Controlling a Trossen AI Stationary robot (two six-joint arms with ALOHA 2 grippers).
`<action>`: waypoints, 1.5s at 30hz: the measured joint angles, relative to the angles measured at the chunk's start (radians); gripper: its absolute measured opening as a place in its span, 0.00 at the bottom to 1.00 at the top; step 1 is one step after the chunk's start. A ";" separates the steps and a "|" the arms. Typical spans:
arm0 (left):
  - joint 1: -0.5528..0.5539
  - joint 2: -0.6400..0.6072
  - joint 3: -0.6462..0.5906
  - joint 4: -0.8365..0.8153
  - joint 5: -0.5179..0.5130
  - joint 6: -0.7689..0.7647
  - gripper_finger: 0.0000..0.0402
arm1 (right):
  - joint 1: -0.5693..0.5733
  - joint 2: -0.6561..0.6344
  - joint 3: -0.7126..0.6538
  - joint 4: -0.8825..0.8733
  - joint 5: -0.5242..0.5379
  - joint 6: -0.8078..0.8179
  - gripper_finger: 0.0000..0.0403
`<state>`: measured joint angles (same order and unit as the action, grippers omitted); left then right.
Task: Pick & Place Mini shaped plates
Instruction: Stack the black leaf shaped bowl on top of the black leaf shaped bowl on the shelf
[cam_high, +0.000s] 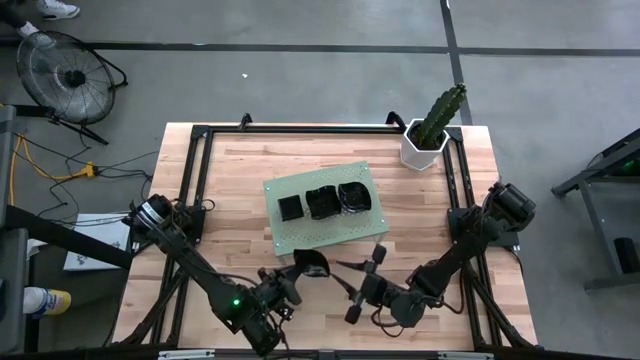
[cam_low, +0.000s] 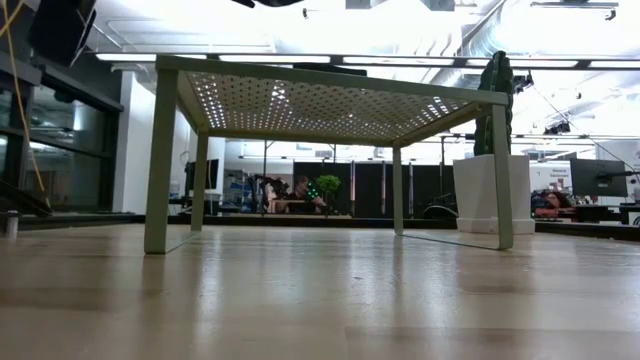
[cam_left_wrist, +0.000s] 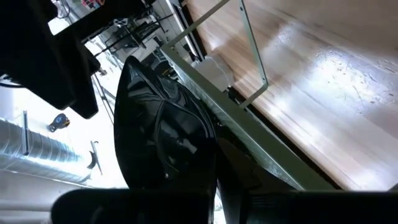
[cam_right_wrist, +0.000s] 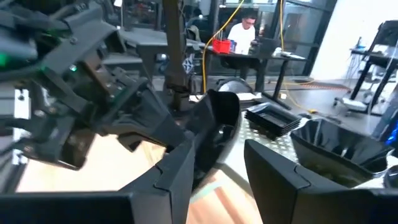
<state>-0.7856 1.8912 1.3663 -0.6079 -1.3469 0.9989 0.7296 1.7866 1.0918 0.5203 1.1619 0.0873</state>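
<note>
Plate (cam_high: 311, 264): glossy black, pinched in my left gripper (cam_high: 296, 272) by green board's (cam_high: 300, 236) near edge.
Right gripper (cam_high: 364, 285): my fingers parted, empty, beside it.
Stacks (cam_high: 322, 202): on board.

Even overhead light fills the high view; the wooden surface (cam_high: 250, 200) looks bright, shadows soft and short. In the low view ceiling strips blow out white behind the green board (cam_low: 330, 100), and the near surface blurs into a pale sheen. The left wrist view shows hard glare streaks on the wood and bright reflections on a glossy black plate (cam_left_wrist: 161, 143), close and out of focus. The right wrist view is soft throughout, with blurred dark fingers (cam_right_wrist: 180, 168)
</note>
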 joint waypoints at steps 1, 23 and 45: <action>0.000 0.000 0.000 0.000 0.000 0.000 0.00 | -0.001 0.000 0.000 0.003 -0.005 0.011 0.34; 0.000 -0.001 0.000 0.008 0.008 -0.009 0.00 | -0.069 0.000 0.000 -0.028 -0.133 0.141 0.30; 0.000 -0.001 -0.002 0.006 -0.079 0.156 0.00 | -0.104 -0.001 0.000 -0.084 -0.158 0.181 0.09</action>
<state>-0.7853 1.8904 1.3647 -0.6018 -1.4262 1.1549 0.6257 1.7855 1.0916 0.4366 1.0038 0.2688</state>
